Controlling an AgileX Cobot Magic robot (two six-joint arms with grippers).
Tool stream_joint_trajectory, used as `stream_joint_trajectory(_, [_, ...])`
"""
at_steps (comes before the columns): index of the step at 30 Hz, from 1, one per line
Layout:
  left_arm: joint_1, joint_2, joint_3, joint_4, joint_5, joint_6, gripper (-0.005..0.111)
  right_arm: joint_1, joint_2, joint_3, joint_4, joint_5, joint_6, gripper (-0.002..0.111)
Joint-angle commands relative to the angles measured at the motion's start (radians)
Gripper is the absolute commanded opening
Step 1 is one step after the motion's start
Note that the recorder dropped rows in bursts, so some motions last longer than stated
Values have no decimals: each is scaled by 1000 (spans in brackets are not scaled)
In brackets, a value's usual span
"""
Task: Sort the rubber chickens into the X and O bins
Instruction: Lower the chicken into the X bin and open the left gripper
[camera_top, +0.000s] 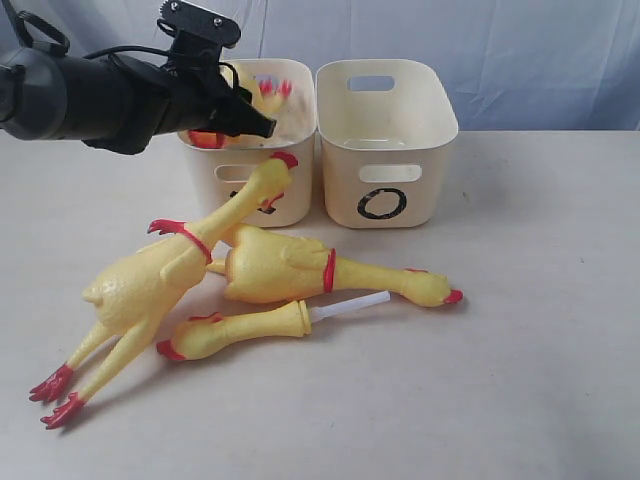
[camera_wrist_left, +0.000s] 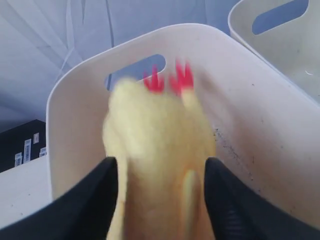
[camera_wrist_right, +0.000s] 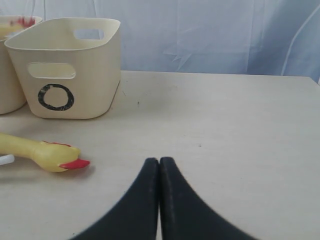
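Exterior: left gripper (camera_top: 256, 120) over X bin (camera_top: 290, 205), rubber chicken body (camera_top: 266, 95) inside, feet up; three chickens (camera_top: 290, 270) on bench (camera_top: 520, 350).
Left wrist: body blurred between spread jaws; held or released, cannot tell.
Right wrist: right gripper (camera_wrist_right: 159, 167) closed, empty.
Likely drop-off step; next, lift clear.

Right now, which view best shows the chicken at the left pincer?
Left wrist view: the chicken fills the frame inside the left pincer, though blurred. Exterior view: the left arm hides most. Right wrist view: only a sliver.
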Motion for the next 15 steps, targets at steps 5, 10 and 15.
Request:
stream_joint_trajectory(5, [5, -4, -6, -42, -76, -5, 68, -5, -6, 2, 1, -7, -1, -1])
stream_joint_trajectory(10, [5, -4, -6, -38, -72, -5, 68, -5, -6, 2, 1, -7, -1, -1])
stream_joint_trajectory(15, [5, -20, -6, -37, -72, -5, 68, -5, -6, 2, 1, -7, -1, -1])
